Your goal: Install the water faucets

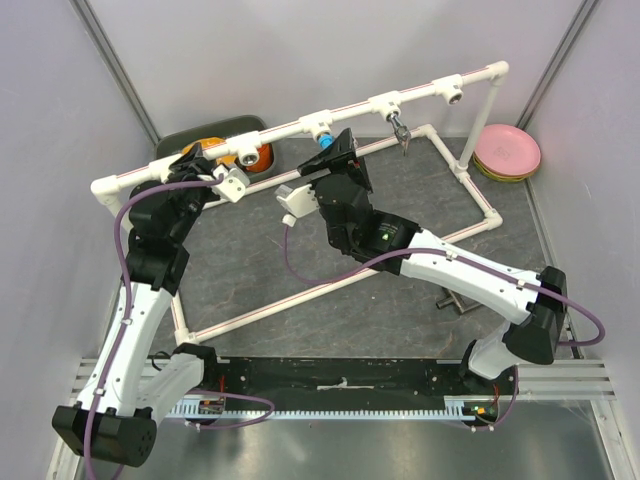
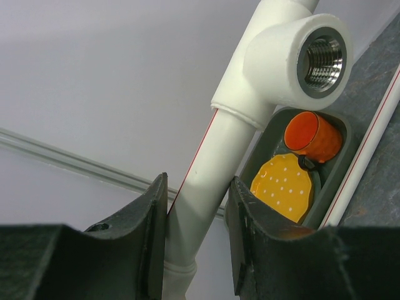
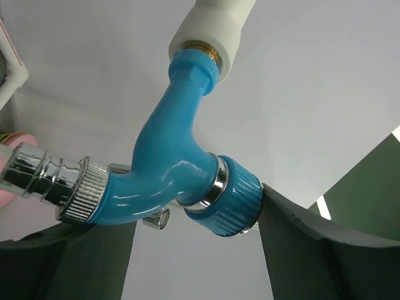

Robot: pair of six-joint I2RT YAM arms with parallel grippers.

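Grey slate table (image 1: 400, 205) with a white pipe frame (image 1: 478, 222). The blue faucet (image 3: 162, 162) is screwed into a rail socket (image 3: 212, 28), the chrome faucet (image 1: 401, 131) hung beside it. The right gripper (image 3: 181, 215) is spread around the blue faucet; a grip cannot be told. A pipe (image 2: 206, 159) is pinched by the left gripper (image 2: 200, 187).

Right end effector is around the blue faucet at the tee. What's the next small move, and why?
Probably close the right end effector on the blue faucet and turn it tighter: a brass-coloured band shows at the mouth of the white tee socket, so it may not be seated, and the left end effector braces the white pipe.
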